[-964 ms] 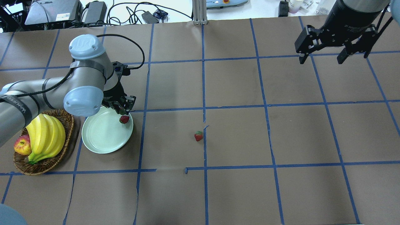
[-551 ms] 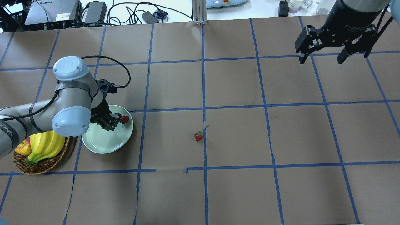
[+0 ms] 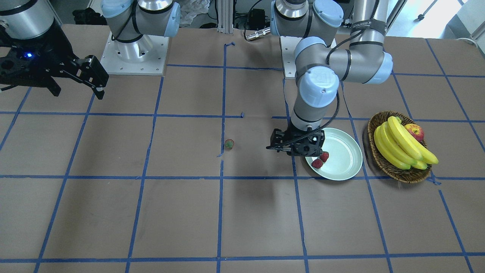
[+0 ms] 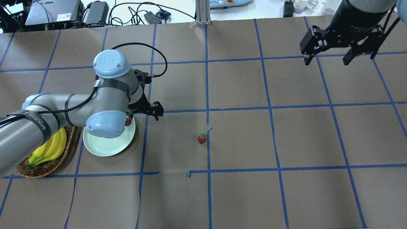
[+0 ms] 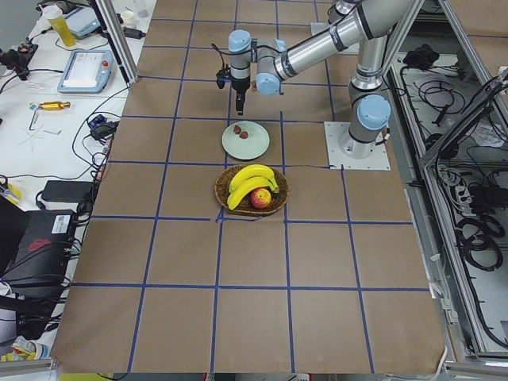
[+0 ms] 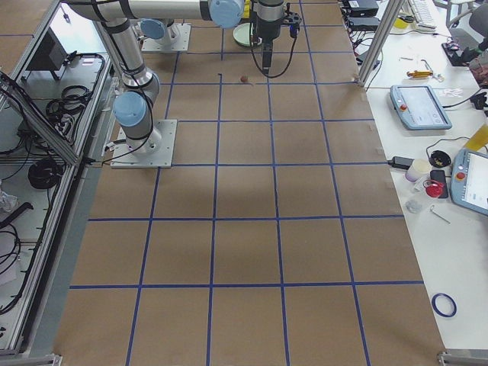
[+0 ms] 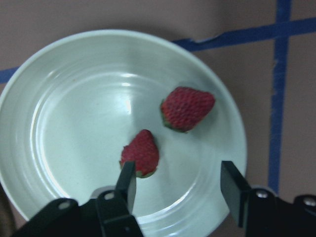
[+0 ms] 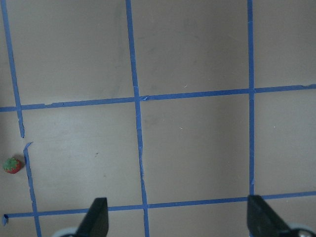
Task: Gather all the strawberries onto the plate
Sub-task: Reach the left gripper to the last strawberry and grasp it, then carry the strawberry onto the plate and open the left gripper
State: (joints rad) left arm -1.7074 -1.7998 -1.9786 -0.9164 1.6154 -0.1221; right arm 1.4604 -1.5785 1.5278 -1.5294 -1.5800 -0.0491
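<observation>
Strawberry number three (image 4: 202,138) lies loose on the table (image 4: 241,197), about 4 o'clock from the left gripper (image 7: 180,185) overhead, which hangs open and empty over the plate (image 4: 105,149); right gripper (image 4: 327,58), also open, sits much farther.

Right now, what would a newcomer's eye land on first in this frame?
Two strawberries lie in the pale green plate, with the left gripper open and empty over the plate's edge. A third strawberry sits alone on the brown table near its middle, while the right gripper hangs open far off to the other side. A basket of bananas stands beside the plate.
</observation>
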